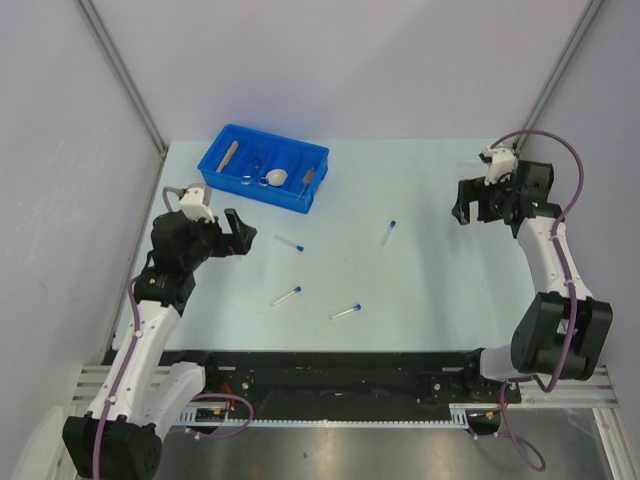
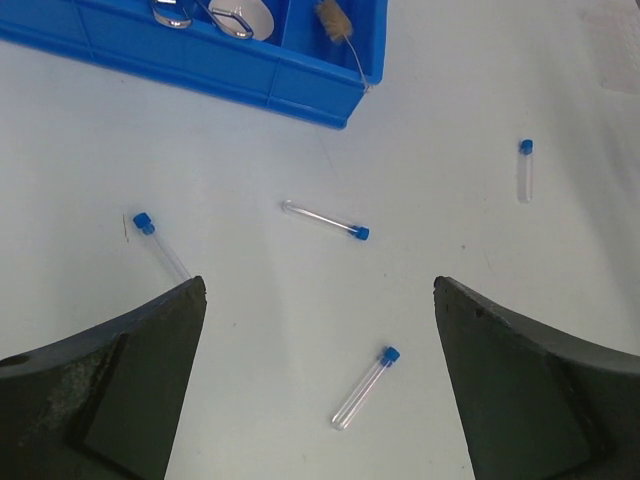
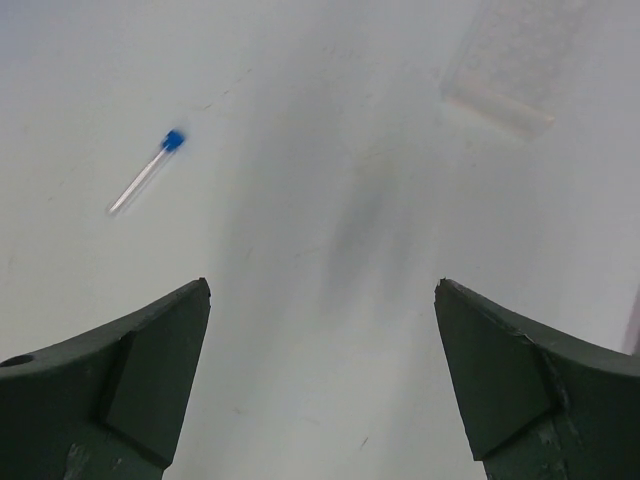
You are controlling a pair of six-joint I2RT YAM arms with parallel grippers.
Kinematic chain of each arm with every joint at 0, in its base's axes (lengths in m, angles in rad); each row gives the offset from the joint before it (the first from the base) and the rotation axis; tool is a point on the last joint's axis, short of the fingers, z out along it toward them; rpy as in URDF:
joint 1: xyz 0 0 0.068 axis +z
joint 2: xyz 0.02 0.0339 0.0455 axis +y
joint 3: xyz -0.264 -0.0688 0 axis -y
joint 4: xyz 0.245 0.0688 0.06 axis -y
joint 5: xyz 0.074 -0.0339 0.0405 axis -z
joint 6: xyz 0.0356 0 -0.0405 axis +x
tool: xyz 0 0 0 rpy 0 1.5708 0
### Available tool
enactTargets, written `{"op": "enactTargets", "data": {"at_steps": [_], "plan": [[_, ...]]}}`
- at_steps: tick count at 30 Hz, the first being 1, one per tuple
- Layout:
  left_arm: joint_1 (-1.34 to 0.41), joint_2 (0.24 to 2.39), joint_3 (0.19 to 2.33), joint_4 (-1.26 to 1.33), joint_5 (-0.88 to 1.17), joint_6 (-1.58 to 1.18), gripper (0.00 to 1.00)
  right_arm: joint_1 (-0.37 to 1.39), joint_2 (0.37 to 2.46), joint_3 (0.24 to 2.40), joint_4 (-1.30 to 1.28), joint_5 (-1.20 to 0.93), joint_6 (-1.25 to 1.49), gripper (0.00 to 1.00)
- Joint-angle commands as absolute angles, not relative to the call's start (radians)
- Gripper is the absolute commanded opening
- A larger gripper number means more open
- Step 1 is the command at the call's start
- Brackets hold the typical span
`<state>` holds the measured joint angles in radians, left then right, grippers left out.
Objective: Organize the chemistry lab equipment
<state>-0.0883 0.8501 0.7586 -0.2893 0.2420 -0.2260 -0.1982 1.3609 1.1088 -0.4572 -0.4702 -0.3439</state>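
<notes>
A: Grippers?
B: Left gripper [image 2: 320, 285] has its jaws wide apart with nothing between them. Right gripper [image 3: 322, 285] is the same, nothing held.
A: Equipment?
B: Five blue-capped tubes [image 1: 290, 243] lie scattered on the table [image 1: 440, 290], well apart, between the arms. The wooden stick [image 1: 230, 153], white dish [image 1: 277, 178] and brown-handled tool [image 1: 309, 180] sit in the blue bin [image 1: 222, 172], far left.

Pretty plain setup: a pale mint-green worktop [image 1: 430, 290] boxed in by matte grey panels, with a back wall [image 1: 340, 60], left wall [image 1: 60, 200] and right wall [image 1: 615, 150]. Slim aluminium posts [image 1: 125, 75] run up both back corners. A black rail [image 1: 340, 385] lines the near edge, with brushed metal framing [image 1: 400, 450] below it. The light is soft and even, and the shadows are faint.
</notes>
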Motion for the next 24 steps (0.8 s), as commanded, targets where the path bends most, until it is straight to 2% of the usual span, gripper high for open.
{"op": "enactTargets", "data": {"at_steps": [1, 6, 11, 15, 16, 19, 24], "plan": [[-0.081, 0.785, 0.706, -0.284, 0.242, -0.173, 1.0, -0.155, 1.478, 1.209, -0.356, -0.18, -0.184, 1.0], [-0.081, 0.787, 0.673, -0.298, 0.215, -0.16, 1.0, -0.141, 1.604, 1.311, -0.301, -0.004, -0.088, 1.0], [-0.081, 0.784, 0.673, -0.293, 0.202, -0.152, 1.0, -0.129, 1.796, 1.432, -0.311, 0.04, -0.005, 1.0], [-0.081, 0.796, 0.676, -0.298, 0.207, -0.146, 1.0, -0.135, 2.009, 1.665, -0.502, 0.013, 0.003, 1.0], [-0.081, 0.795, 0.675, -0.295, 0.206, -0.144, 1.0, -0.137, 2.052, 1.804, -0.547, 0.012, 0.002, 1.0], [-0.081, 0.799, 0.678, -0.293, 0.198, -0.137, 1.0, -0.144, 2.198, 1.987, -0.652, 0.064, 0.038, 1.0], [-0.081, 0.804, 0.676, -0.296, 0.186, -0.13, 1.0, -0.138, 2.276, 2.072, -0.662, 0.103, 0.034, 1.0]]}}
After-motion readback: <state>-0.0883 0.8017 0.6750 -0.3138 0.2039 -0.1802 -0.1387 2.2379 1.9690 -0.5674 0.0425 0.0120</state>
